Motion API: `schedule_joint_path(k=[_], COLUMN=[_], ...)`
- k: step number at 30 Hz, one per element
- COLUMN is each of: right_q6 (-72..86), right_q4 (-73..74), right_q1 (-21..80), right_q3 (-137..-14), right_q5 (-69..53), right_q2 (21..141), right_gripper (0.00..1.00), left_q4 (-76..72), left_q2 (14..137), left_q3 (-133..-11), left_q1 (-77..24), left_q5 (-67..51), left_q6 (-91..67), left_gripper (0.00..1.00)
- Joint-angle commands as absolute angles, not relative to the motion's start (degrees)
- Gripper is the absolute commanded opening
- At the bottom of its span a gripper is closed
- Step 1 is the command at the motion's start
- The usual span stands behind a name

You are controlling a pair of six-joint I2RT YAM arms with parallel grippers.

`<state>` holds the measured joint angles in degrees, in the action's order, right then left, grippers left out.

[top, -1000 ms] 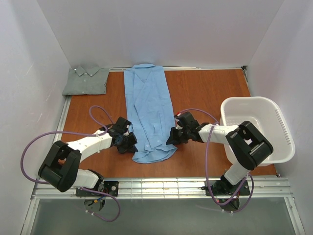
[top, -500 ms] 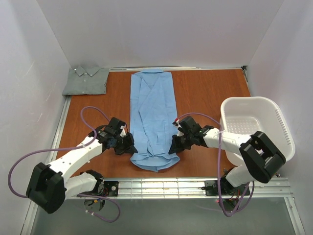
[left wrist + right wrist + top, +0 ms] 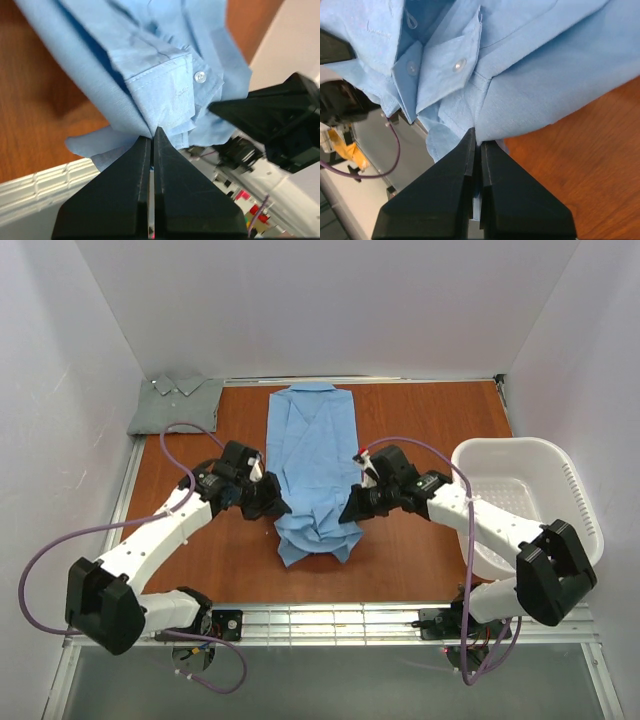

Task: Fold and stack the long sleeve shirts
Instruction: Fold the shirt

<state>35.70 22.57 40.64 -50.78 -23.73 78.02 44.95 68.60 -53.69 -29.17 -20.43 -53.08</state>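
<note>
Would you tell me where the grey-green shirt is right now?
In the top view, the grey-green shirt lies folded in the far left corner of the table, apart from the light blue shirt to its right.

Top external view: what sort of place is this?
Probably a lab test cell, not a home: white walls box in a wood-grain table, and two robot arms are bolted to a metal rail at its edge.

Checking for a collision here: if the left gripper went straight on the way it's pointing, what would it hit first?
The light blue shirt pinched in the left gripper, bunched right ahead of it. Beyond that, probably the table top, though heights are hard to judge.
</note>
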Motion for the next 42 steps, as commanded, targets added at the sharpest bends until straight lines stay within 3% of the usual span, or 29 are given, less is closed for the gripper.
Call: schedule_joint_path(k=[1, 9, 23, 31, 38, 41, 42], right_q6=[32.1, 27.2, 25.7, 24.7, 24.4, 24.5, 24.4], right_q4=[25.8, 28.4, 28.4, 27.9, 26.3, 25.8, 25.7], right_q1=[37.7, 30.0, 22.9, 21.4, 20.2, 20.1, 20.2], right_q3=[-59.1, -71.4, -89.5, -92.1, -94.5, -95.9, -96.3], right_q5=[-23.0, -26.4, -35.9, -32.0, -30.1, -29.8, -29.7], right_q2=[81.0, 92.0, 111.6, 117.2, 120.3, 121.6, 122.0], right_gripper=[0.01, 0.01, 0.01, 0.01, 0.08, 0.15, 0.22], left_q4=[43.2, 38.1, 29.2, 22.1, 15.4, 14.7, 14.4], left_q2=[71.7, 81.9, 101.0, 106.2, 108.6, 110.5, 110.8], left_q3=[-61.1, -67.8, -80.4, -81.3, -80.2, -80.9, -81.1], left_q1=[-25.2, -14.5, -12.2, -12.0, -11.8, -11.7, -11.7], left_q5=[-18.6, -21.0, -18.4, -15.6, -14.2, -13.8, -13.8], left_q6=[-51.4, -47.7, -42.5, -40.8, -40.9, -41.0, -40.7], left_gripper=[0.0, 0.0, 0.0, 0.0, 0.0, 0.0, 0.0])
